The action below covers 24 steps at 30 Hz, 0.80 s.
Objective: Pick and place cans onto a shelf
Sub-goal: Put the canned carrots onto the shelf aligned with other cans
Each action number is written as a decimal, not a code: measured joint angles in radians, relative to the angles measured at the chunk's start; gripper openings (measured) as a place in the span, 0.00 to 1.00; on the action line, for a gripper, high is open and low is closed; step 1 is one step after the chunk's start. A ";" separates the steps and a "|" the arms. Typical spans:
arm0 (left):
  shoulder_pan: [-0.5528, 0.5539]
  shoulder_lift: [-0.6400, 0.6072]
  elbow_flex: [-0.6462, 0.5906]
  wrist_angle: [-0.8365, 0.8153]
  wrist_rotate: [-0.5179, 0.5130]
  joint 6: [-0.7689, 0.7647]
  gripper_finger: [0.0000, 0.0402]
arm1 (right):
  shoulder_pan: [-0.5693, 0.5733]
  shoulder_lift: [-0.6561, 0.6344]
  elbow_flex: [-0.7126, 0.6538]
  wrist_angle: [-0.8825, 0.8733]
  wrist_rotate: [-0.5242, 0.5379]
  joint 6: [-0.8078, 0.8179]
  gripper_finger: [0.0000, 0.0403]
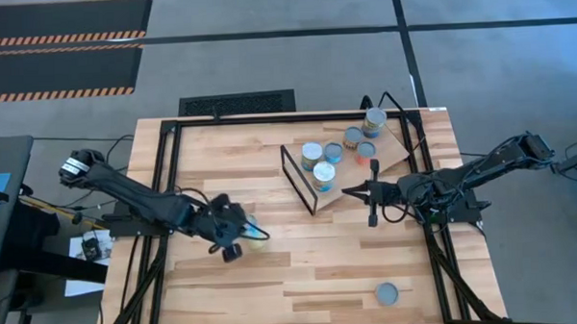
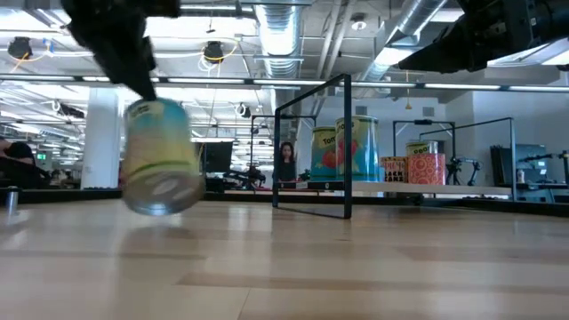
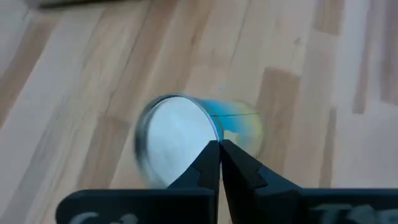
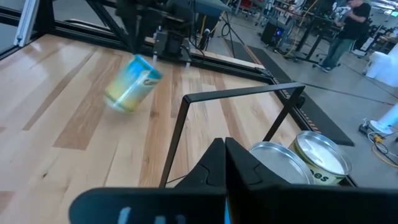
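Yellow-teal can point(image 1: 255, 234) tilted, clear of tabletop, well left of shelf point(image 1: 389, 154); blurred. Left gripper point(image 1: 236, 243) at can, fingers look pressed together; real hold uncertain. Right gripper point(image 1: 372, 192) closed, empty, beside shelf's front edge. Can likely rigid, light, slick: grasp across label sides.

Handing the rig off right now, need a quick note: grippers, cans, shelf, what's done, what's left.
Left gripper: fingers look shut in its wrist view, right by a tilted, blurred yellow-teal can; whether it holds the can, I can't tell.
Right gripper: shut, empty, waiting at the shelf edge.
Done: about six cans standing on the shelf, e.g. the teal can by the wire frame.
Left: the tilted can, plus a lone can at the table's near right.
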 joint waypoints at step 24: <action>0.013 0.502 0.378 0.284 0.052 0.448 0.00 | 0.004 0.000 0.000 0.007 -0.005 0.003 0.02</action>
